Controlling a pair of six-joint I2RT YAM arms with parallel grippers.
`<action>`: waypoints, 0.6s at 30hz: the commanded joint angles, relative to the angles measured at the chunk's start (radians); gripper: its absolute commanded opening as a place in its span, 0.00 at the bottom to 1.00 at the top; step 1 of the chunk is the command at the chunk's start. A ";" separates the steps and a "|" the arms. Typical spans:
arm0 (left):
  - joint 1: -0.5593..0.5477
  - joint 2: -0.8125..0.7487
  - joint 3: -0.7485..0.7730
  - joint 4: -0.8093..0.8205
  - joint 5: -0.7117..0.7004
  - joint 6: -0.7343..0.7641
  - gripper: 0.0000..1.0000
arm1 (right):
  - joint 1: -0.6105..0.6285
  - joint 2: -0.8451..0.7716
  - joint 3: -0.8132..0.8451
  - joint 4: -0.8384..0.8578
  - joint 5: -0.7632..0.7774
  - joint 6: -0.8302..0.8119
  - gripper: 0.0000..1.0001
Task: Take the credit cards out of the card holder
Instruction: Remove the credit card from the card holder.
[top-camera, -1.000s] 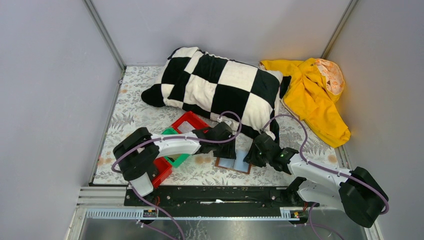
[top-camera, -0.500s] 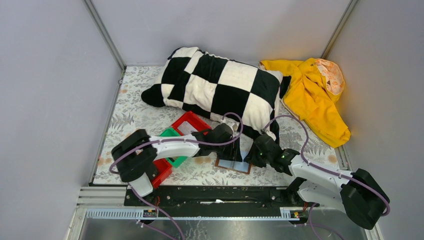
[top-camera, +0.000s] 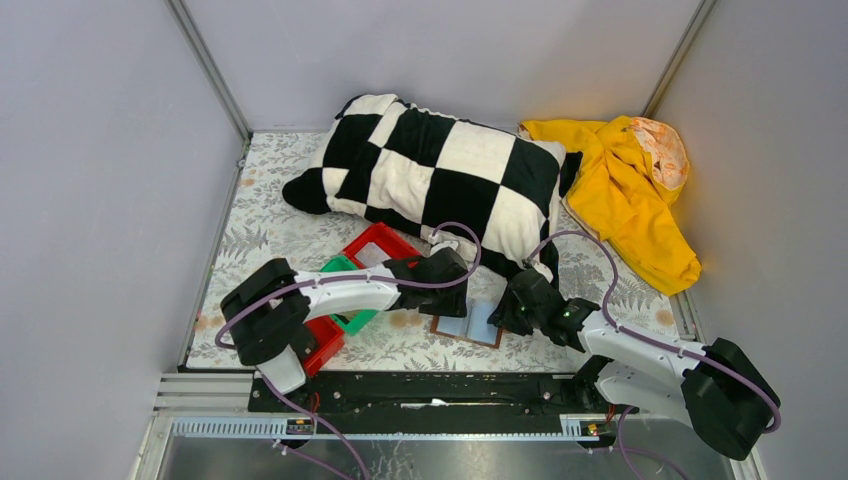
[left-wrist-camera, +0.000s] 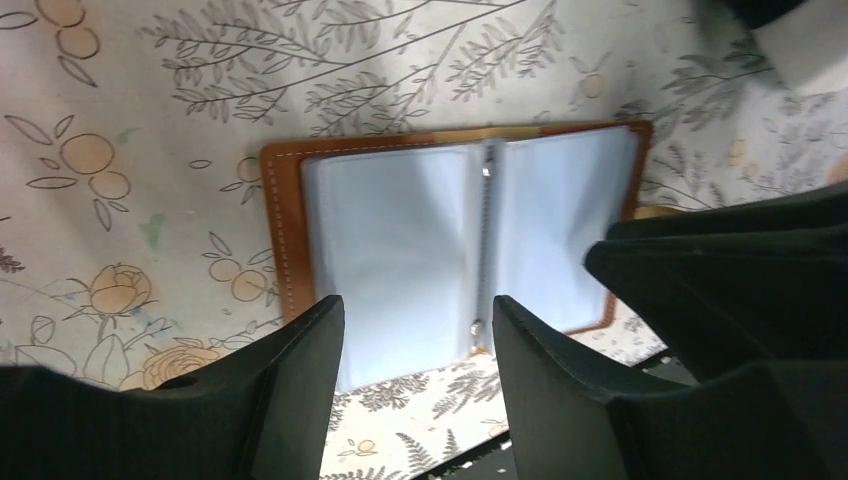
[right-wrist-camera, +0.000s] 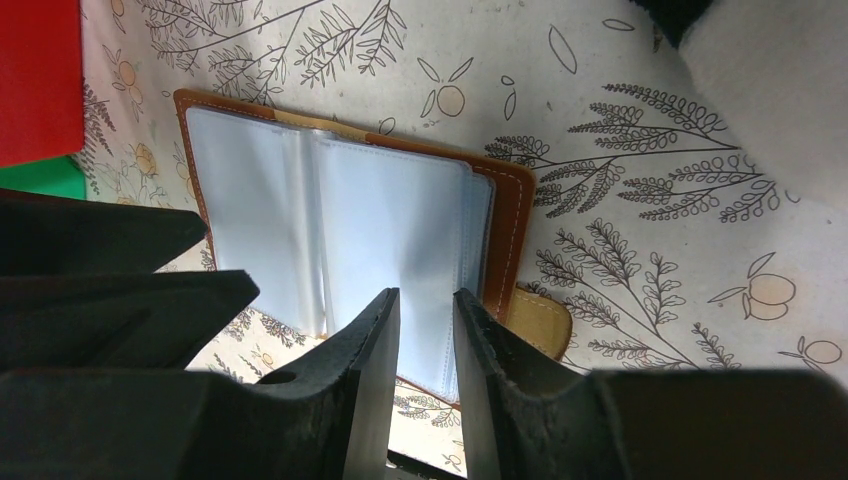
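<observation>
As open card holder (top-camera: 466, 329) lies lengthwise left-right | left gripper (left-wrist-camera: 418, 310) wide | right gripper (right-wrist-camera: 426, 300) narrow

Card holder (left-wrist-camera: 450, 240): matt brown leather-like cover, stitched edge; glossy pale-blue plastic sleeves. Beneath it, matt floral-printed bench covering (left-wrist-camera: 120, 90); left of it, smooth red plastic bin (top-camera: 375, 245).

The left gripper (left-wrist-camera: 415, 325) and right gripper (right-wrist-camera: 425, 305) hang low over the open card holder (left-wrist-camera: 353, 250) from either side, leaving only a narrow gap between the 2. A checkered pillow (top-camera: 430, 170) walls off the far side, while a red bin (top-camera: 372, 243) and a green bin (top-camera: 358, 320) block the left. Bare floral tablecloth (top-camera: 620, 290) lies to the right, toward the yellow garment (top-camera: 625, 190).
</observation>
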 joint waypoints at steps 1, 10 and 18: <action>-0.002 0.011 -0.004 0.000 -0.054 -0.008 0.61 | 0.008 0.000 -0.010 -0.052 0.032 -0.001 0.34; -0.003 0.046 -0.001 0.027 -0.005 -0.004 0.61 | 0.008 0.003 -0.009 -0.049 0.031 0.002 0.35; -0.006 0.029 0.002 0.037 0.003 0.008 0.61 | 0.008 0.003 -0.012 -0.049 0.031 0.001 0.35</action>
